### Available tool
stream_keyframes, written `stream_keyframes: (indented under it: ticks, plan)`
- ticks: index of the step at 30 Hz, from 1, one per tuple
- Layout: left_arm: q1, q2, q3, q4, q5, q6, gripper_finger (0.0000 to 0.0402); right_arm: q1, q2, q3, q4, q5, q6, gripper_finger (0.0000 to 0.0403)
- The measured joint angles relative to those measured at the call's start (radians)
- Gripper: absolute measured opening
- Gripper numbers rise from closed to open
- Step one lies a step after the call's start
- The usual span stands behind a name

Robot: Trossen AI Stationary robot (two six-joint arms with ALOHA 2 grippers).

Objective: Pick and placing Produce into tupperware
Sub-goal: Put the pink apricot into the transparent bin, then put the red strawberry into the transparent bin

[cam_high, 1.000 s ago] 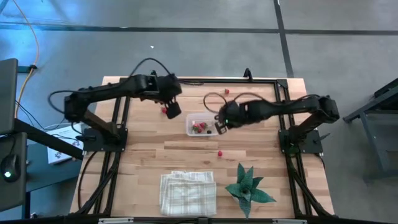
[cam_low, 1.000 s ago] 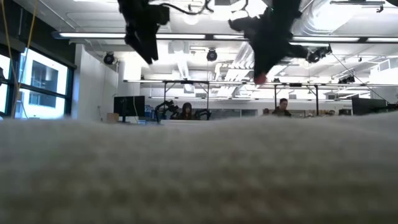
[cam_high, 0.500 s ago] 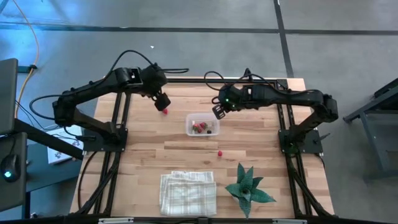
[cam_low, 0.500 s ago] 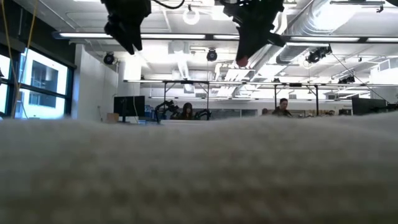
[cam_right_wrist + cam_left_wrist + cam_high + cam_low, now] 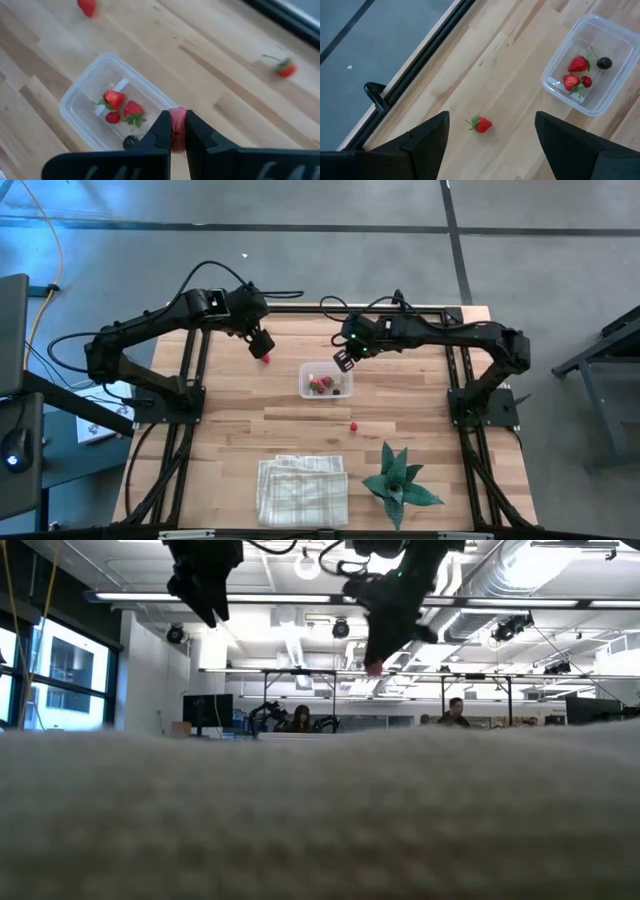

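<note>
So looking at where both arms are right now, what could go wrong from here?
1. The right gripper is shut on a small red piece beside the tupperware, not over it; a release here would likely land it on the table.
2. The left gripper hangs open above a loose strawberry; a slightly off descent could nudge it away.
3. Another strawberry lies alone nearer the plant and could be overlooked.
</note>
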Motion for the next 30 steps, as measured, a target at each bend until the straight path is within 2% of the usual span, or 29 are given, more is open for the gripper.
stream_keyframes:
  ticks: [7, 12, 19, 24, 30]
  plan:
    - [0.000, 0.000, 0.000, -0.001, 0.013, -0.023, 0.0282, 0.007, 0.120, 0.000, 0.147, -0.148, -0.047, 0.0003]
    - [0.000, 0.000, 0.000, -0.001, 0.014, -0.024, 0.0282, 0.033, 0.210, 0.000, 0.170, -0.197, -0.059, 0.0010]
    - [0.000, 0.000, 0.000, -0.001, 0.014, -0.024, 0.0282, 0.040, 0.278, -0.001, 0.170, -0.286, -0.078, 0.0075]
    - [0.000, 0.000, 0.000, -0.001, 0.014, -0.024, 0.0282, 0.035, 0.264, 0.001, 0.176, -0.290, -0.092, 0.0120]
    - [0.000, 0.000, 0.000, -0.002, 0.013, -0.032, 0.0282, 0.027, 0.249, 0.003, 0.168, -0.291, -0.098, 0.0157]
